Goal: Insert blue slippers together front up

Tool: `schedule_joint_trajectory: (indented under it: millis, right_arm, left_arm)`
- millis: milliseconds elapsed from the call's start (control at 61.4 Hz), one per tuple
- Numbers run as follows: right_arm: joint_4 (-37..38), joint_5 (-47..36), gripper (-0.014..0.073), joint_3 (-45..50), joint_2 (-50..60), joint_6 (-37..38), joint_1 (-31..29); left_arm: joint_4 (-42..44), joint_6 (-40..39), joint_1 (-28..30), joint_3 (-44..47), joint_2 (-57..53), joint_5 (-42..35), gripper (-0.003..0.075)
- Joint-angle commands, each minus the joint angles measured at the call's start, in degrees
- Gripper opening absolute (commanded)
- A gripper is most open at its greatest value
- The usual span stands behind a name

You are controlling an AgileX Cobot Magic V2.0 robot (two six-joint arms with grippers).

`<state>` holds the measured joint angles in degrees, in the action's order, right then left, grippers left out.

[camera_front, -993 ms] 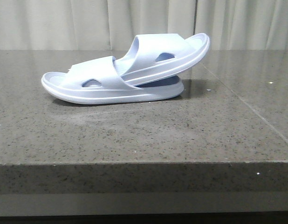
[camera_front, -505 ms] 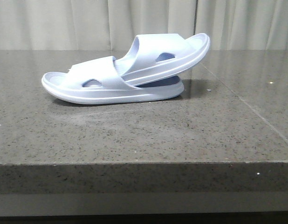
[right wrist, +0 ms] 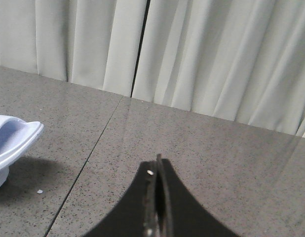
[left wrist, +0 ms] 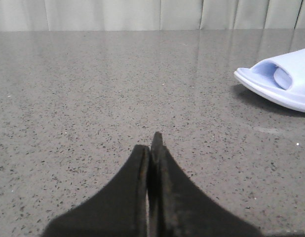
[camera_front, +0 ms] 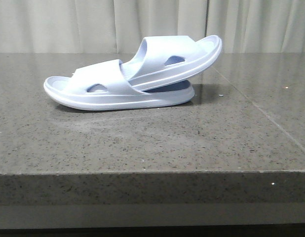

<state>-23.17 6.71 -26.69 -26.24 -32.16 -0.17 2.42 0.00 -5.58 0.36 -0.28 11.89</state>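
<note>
The blue slippers [camera_front: 133, 79] lay nested on the grey stone table [camera_front: 152, 143]. One slipper sat flat on its sole; the other was tucked under its strap and tilted, its raised end lifted clear to the right of the flat one. Neither arm appeared in the front view. To the left of the pair, the left gripper [left wrist: 151, 143] had its fingers pressed together, holding nothing. To the right of the pair, the right gripper [right wrist: 156, 170] was likewise closed and empty, with the curtain [right wrist: 192, 49] behind it.
</note>
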Motion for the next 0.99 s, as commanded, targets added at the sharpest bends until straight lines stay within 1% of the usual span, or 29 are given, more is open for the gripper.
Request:
schedule_joint_trajectory:
  millis: [0, 863, 977]
  right_arm:
    - [-0.15, -4.58, -0.0059, -1.7, -0.14, -0.32, 0.01]
    - [-0.15, -4.7, -0.0059, -1.7, -0.07, -0.32, 0.01]
    - [-0.79, -6.07, -0.0059, -0.12, -0.08, 0.67, 2.45]
  left_arm:
    - [-0.23, -0.68, 0.18, 1.06, -1.4, -5.07, -0.0019]
    - [-0.23, -0.68, 0.18, 1.06, -1.4, -5.07, -0.0019]
    - [-0.23, -0.68, 0.18, 1.06, -1.4, -5.07, -0.0019]
